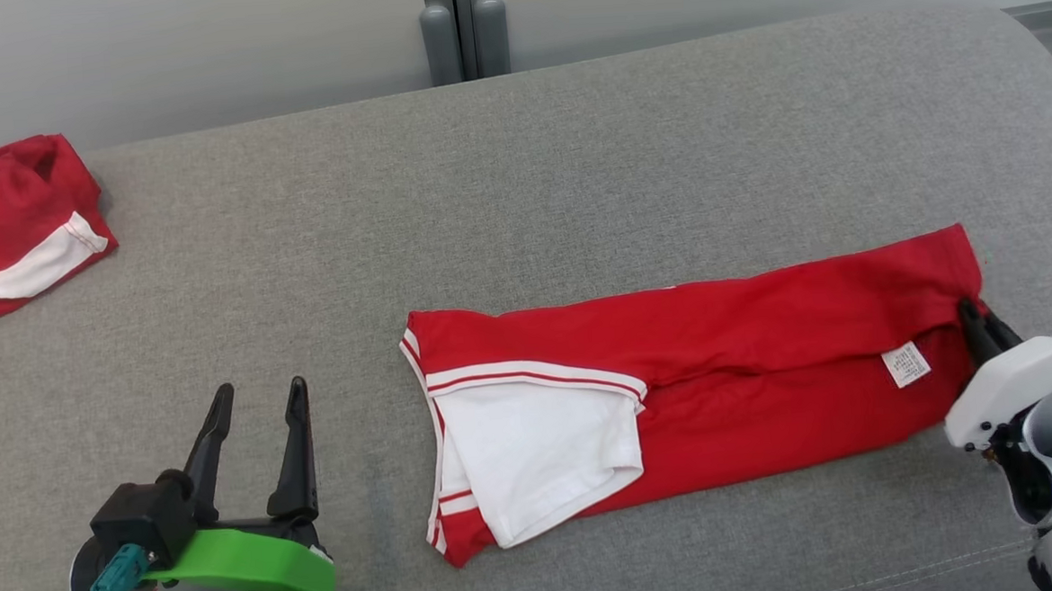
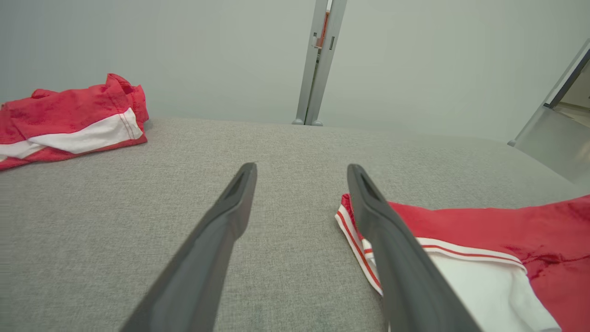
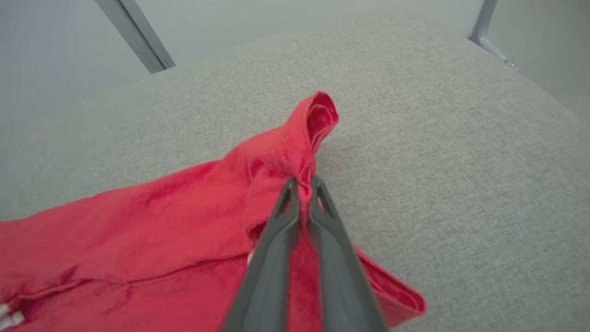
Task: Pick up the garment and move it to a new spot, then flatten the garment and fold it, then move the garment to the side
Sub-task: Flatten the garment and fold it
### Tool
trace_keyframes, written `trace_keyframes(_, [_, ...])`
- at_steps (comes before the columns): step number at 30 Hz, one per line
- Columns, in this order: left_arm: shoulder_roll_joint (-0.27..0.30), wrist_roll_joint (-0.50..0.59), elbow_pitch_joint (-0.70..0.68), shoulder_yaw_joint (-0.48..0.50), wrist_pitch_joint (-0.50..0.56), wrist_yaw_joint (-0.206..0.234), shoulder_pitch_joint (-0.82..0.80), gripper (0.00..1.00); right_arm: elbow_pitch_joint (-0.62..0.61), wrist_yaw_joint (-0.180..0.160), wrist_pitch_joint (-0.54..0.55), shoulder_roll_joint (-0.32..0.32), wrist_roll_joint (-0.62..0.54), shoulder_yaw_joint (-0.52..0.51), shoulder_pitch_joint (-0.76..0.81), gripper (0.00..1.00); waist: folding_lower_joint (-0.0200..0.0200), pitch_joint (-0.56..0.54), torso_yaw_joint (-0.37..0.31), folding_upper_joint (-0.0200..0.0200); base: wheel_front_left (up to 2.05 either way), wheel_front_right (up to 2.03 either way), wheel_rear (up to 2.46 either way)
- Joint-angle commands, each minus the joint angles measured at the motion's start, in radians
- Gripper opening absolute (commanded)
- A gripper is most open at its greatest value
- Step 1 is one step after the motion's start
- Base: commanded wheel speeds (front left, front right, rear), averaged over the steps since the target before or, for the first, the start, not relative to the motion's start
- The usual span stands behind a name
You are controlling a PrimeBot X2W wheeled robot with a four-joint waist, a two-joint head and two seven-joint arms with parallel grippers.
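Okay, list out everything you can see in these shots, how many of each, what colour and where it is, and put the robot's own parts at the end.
folded garment: one, red with a white panel and stripes, lying flat from the centre to the right of the surface
label: one, white, on the folded garment near its right end
crumpled garment: one, red with a white band, far left of the surface
fabric surface: one, grey, under both garments
posts: two, grey, upright behind the surface's far edge
left pincer: one, dark fingers on a green mount, lower left, open, apart from the folded garment
right pincer: one, dark fingers, white housing, shut on the folded garment's right edge
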Motion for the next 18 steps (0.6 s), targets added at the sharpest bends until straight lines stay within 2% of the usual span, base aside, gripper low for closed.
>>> trace_keyframes(1, [-0.002, 0.011, 0.012, 0.009, -0.007, 0.005, -0.012, 1.0, -0.042, -0.001, 0.009, 0.012, 0.014, 0.02, 0.019, 0.0, 0.0, -0.004, 0.002, 0.0, 0.0, 0.0, 0.0])
trace_keyframes(11, [-0.034, 0.05, 0.049, 0.061, -0.007, -0.013, 0.018, 1.0, -0.316, -0.001, 0.069, 0.103, 0.087, 0.194, 0.096, 0.0, 0.0, -0.031, 0.082, 0.0, 0.0, 0.0, 0.0])
trace_keyframes(18, [-0.061, 0.07, 0.059, 0.08, -0.007, -0.041, 0.035, 1.0, -0.376, -0.001, 0.075, 0.177, 0.155, 0.347, 0.121, 0.0, 0.0, -0.051, 0.167, 0.0, 0.0, 0.0, 0.0])
